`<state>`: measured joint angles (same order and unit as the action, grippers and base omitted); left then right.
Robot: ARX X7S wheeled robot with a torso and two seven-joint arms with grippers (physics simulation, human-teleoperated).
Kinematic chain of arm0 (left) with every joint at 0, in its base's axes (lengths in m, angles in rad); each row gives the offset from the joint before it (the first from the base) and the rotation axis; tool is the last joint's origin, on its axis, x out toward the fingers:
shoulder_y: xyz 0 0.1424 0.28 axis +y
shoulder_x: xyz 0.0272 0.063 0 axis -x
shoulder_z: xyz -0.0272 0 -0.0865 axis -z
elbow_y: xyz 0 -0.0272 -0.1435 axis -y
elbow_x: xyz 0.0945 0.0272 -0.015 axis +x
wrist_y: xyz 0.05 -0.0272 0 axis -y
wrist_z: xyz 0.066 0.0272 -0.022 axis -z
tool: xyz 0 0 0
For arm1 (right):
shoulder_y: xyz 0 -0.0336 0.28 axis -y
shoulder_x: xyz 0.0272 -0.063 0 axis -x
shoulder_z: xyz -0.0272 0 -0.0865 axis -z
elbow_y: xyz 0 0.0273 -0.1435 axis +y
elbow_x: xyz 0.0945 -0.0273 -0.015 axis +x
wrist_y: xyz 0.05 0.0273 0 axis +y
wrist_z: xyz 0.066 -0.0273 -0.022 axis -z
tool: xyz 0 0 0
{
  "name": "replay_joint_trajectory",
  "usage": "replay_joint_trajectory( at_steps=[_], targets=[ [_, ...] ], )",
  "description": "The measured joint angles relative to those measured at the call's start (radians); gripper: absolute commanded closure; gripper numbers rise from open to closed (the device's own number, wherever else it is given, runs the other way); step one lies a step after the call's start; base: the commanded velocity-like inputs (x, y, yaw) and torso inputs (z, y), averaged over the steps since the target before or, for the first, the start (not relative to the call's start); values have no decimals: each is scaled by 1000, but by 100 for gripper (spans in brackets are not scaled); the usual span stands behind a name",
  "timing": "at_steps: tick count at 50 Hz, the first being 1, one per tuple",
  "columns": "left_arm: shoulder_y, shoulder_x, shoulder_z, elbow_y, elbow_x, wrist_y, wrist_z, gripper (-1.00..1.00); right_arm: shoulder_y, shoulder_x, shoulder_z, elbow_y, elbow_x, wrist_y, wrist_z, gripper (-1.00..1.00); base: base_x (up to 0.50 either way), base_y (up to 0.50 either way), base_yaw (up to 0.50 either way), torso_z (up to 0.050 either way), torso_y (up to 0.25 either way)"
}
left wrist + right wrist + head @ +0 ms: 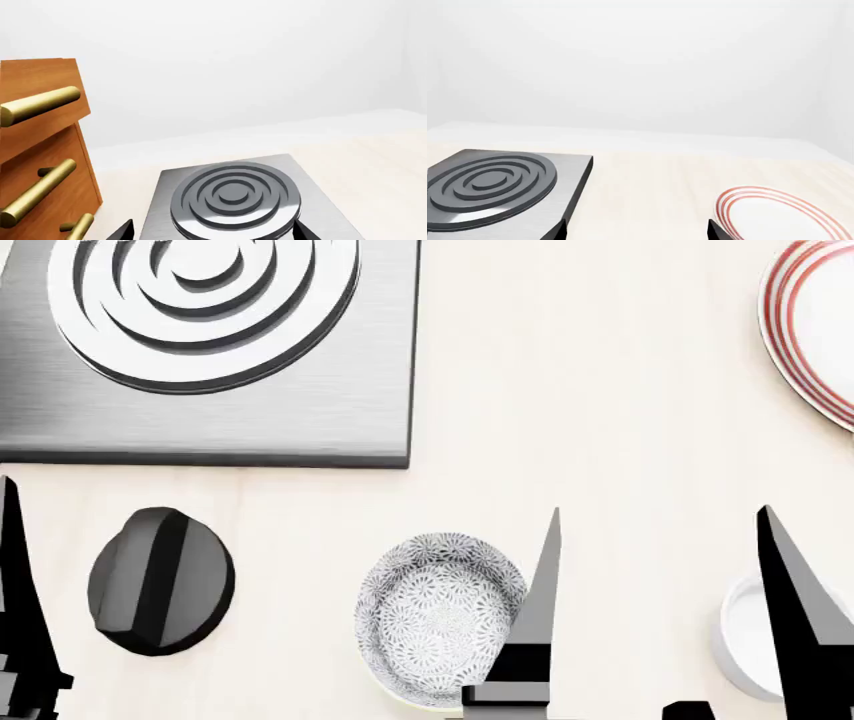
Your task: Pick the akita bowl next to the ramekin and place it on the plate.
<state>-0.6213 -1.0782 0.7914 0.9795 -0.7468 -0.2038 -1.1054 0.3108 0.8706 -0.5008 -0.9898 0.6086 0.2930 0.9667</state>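
Left wrist view, cabinet: a wooden drawer unit (pixel 40 150) with brass bar handles (pixel 39 106) stands to one side of the counter
Left wrist view, burner: a grey ringed stove burner (pixel 232 195) sits on a brushed steel plate on the pale wooden counter (pixel 373 165)
Left wrist view, left gripper: only two dark fingertip corners (pixel 121 231) peek in at the frame edge, set wide apart with nothing between them

Head view, akita bowl: the speckled akita bowl (pixel 430 615) rests on the counter near the front edge, below the burner plate
Head view, ramekin: the plain white ramekin (pixel 747 640) sits to the bowl's right, partly behind a dark finger
Head view, right gripper: the right gripper (pixel 661 530) has its two dark fingers spread wide, one overlapping the bowl's right rim in the picture and one over the ramekin; it holds nothing
Head view, plate: the red-ringed plate (pixel 807 330) lies at the far right, well apart from the bowl
Head view, knob: a black stove knob (pixel 160 580) sits left of the bowl
Head view, left gripper: a dark finger (pixel 20 610) shows at the left edge; how far open I cannot tell here

Right wrist view, scene: burner on one side, plate on the other, bare counter between; the bowl is out of sight
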Motion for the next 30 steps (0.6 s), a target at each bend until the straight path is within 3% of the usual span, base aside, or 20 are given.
replay_joint_trajectory(
  at_steps=[13, 30],
  targets=[
    [-2, 0, 3, -2, 1, 2, -3, -100, 1, 6, -2, -1, 2, -4, 5, -100, 0, 0, 0, 0, -111],
    [0, -1, 7, -4, 8, 7, -11, -100, 9, 12, -5, -9, 28, 0, 16, -100, 0, 0, 0, 0, 0]
  ],
)
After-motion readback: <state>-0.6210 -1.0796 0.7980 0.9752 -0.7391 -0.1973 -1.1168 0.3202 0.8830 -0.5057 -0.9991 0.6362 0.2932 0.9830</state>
